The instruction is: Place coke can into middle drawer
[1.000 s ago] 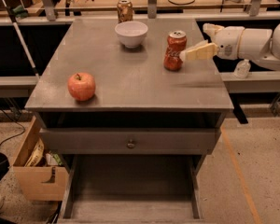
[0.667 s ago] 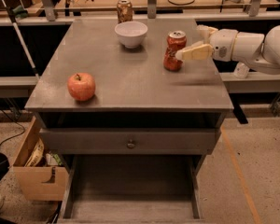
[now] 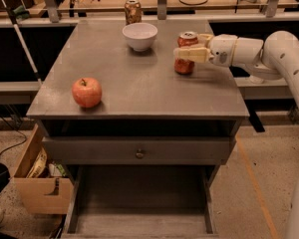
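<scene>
**Can and gripper.** The coke can (image 3: 185, 59) stands upright on the cabinet top (image 3: 139, 86), in the back right part, near the right edge. The gripper (image 3: 188, 46) reaches in from the right at can height on a white arm (image 3: 284, 54). Its fingers (image 3: 192, 54) are spread. One lies across the front of the can and the other shows behind the can's rim, so the can sits between them. Contact with the can cannot be confirmed.

**Count.**
- One coke can.
- One darker can (image 3: 133, 10), at the back edge.
- One white bowl (image 3: 139, 35), left of the coke can and apart from it.
- One red apple (image 3: 86, 92), near the front left corner.
- One closed drawer front with a round knob (image 3: 139, 154).
- One middle drawer (image 3: 139, 198), pulled out below that front, with its grey floor bare.
- One cardboard box (image 3: 37, 185), on the floor to the left.

**Edges and room.** The cabinet top between the apple, the bowl and the coke can is bare. The open drawer spans nearly the cabinet's width, between thin side walls.
</scene>
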Tool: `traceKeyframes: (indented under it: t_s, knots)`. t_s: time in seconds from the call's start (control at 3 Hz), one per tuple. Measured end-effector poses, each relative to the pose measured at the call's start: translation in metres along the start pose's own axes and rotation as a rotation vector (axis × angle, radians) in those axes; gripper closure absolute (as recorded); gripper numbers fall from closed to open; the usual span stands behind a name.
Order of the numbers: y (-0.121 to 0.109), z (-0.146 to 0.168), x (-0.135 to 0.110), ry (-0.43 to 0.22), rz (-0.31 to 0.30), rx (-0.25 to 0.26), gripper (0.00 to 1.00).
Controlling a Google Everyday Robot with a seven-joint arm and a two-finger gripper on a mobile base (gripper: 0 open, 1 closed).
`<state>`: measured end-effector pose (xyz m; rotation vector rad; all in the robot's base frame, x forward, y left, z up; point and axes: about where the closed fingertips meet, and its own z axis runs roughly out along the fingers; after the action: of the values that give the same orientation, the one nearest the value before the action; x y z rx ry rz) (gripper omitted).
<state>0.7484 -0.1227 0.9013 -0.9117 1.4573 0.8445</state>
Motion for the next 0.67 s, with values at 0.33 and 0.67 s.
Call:
traceKeyframes:
  t_s: [0.33,0.67]
  knots:
    - [0.0012,0.0030,0.0001,0.000,0.000,-0.004,0.64]
    - [0.0027,0.0067,0.0001,-0.001,0.001,-0.010,0.88]
